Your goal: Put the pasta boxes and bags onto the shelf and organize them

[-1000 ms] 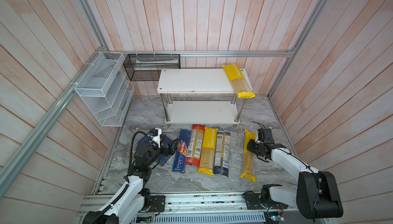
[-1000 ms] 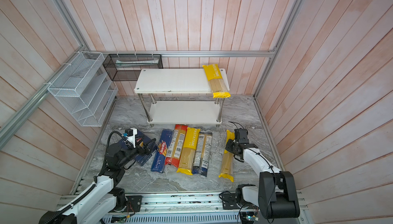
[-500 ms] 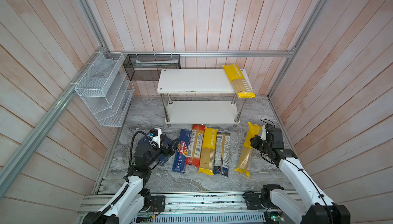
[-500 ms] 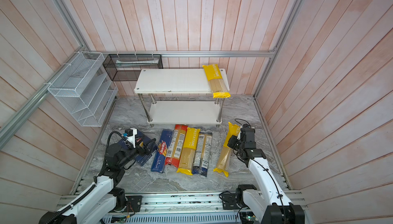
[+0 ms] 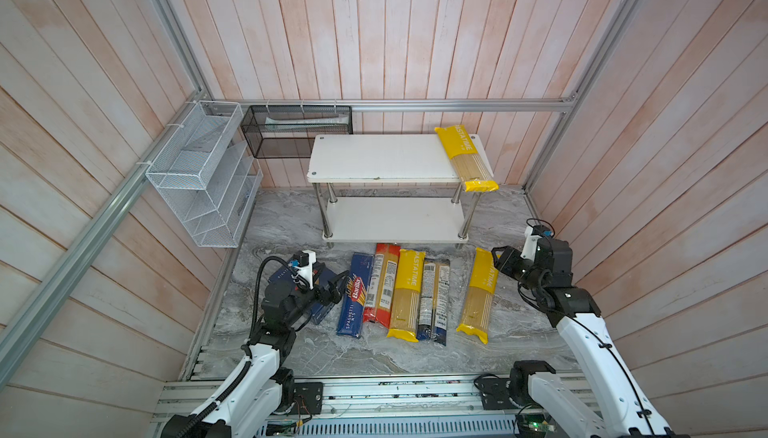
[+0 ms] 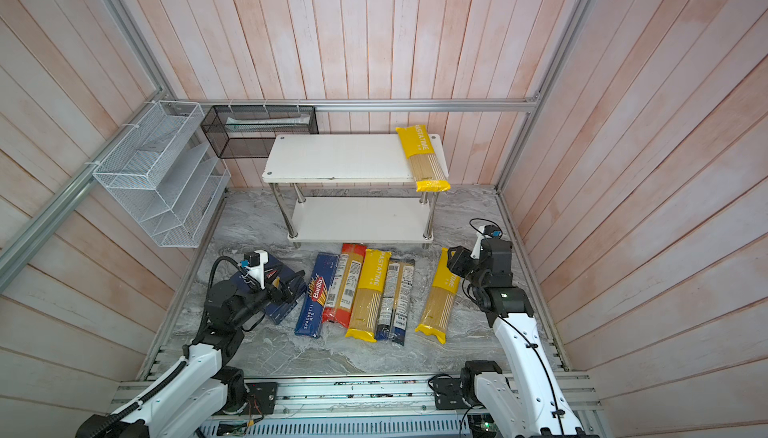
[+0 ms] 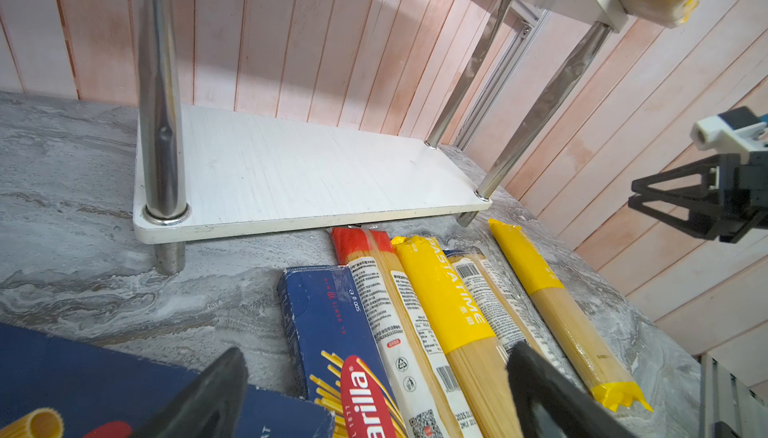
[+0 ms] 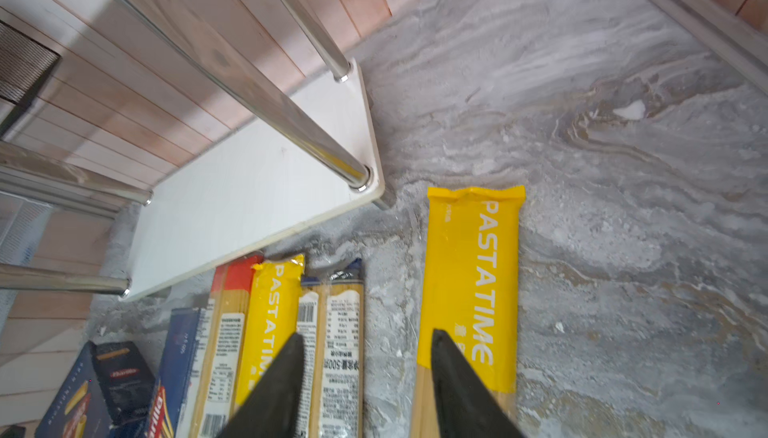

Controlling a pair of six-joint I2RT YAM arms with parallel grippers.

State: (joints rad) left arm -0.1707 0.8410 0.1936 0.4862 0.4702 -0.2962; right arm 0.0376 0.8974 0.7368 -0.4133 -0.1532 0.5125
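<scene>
The lone yellow "PASTATIME" spaghetti bag [image 5: 480, 294] lies flat on the grey marbled table [image 5: 374, 357]. It sits lower right of centre in both top views, slanted and apart from the row of bags [image 5: 409, 290]. The right gripper [image 5: 500, 263] hangs over its upper end, jaws parted and holding nothing. I'd guess it let go to take a better grip for the white two-tier chrome-post shelf [image 5: 374, 157], where another yellow bag [image 5: 465, 157] already rests at the top board's right edge. The left gripper [image 5: 334, 286] hovers, jaws wide apart, by the wide dark blue cardboard box [image 7: 83, 373]. Half a second ago the lone bag was gripped at its upper end, tilted; a second ago it was held there too.
</scene>
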